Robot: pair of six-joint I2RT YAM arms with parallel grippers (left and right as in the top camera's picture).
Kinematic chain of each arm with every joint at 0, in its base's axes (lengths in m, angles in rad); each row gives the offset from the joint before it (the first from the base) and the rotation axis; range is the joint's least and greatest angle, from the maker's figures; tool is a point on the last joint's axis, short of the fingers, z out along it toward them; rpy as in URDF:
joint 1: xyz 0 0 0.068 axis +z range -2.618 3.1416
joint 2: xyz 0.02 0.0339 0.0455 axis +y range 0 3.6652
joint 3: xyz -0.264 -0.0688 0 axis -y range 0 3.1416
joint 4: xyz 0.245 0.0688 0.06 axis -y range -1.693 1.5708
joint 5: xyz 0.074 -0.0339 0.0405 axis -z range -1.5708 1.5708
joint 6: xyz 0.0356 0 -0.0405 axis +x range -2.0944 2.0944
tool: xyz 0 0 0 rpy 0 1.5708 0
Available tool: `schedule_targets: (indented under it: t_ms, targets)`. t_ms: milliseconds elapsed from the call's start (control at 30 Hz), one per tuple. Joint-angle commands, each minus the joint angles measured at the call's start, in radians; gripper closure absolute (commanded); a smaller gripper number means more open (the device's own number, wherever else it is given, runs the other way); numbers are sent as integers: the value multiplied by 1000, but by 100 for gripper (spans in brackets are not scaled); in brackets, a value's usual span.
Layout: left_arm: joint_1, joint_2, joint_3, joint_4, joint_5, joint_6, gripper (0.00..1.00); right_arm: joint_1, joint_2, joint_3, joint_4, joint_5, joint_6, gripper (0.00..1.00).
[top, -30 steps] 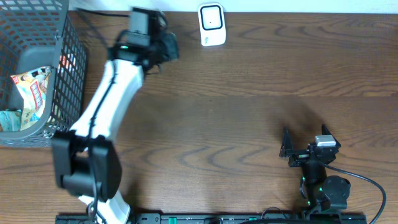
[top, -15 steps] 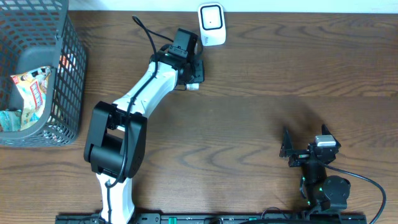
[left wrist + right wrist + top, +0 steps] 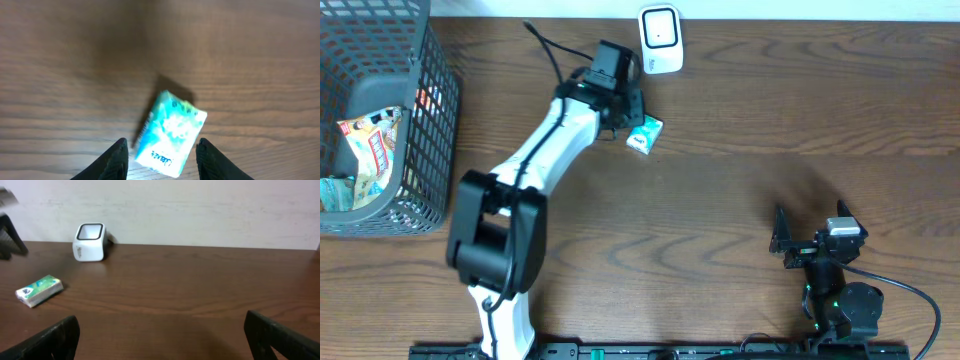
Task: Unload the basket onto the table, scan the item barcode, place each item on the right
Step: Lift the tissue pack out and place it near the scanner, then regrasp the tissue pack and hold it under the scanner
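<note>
Left wrist: my left claw (image 3: 162, 142) hangs released, fingers parted either side of the green-and-white packet (image 3: 170, 134), not touching it | packet lies on the wooden surface (image 3: 60, 60) | overhead: packet sits just nearer than the white scanner (image 3: 660, 40), far centre | my right claw (image 3: 781, 240) gapes wide, near right.

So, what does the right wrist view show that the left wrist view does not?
Only the right wrist view shows the white scanner by the wall and the right gripper, open wide. The left wrist view shows the left gripper, its fingers apart on either side of the green packet. Both show that packet lying on the wooden table.
</note>
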Motion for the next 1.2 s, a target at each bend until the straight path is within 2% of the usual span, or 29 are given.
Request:
schedule_targets:
  t_ms: [0,100,233,667,1167]
  targets:
    - [39,-71,25,4,-10,54,56,8,-6,-2,-4,3,1,1]
    - [50,-67,23,-7,-10,59,57,8,-6,-2,-4,3,1,1]
    - [44,-43,1,-7,-10,58,64,8,-6,-2,-4,3,1,1]
    - [-3,119,-5,-34,25,57,59,8,-6,-2,-4,3,1,1]
    - [-103,127,-5,-74,32,54,58,8,-6,-2,-4,3,1,1]
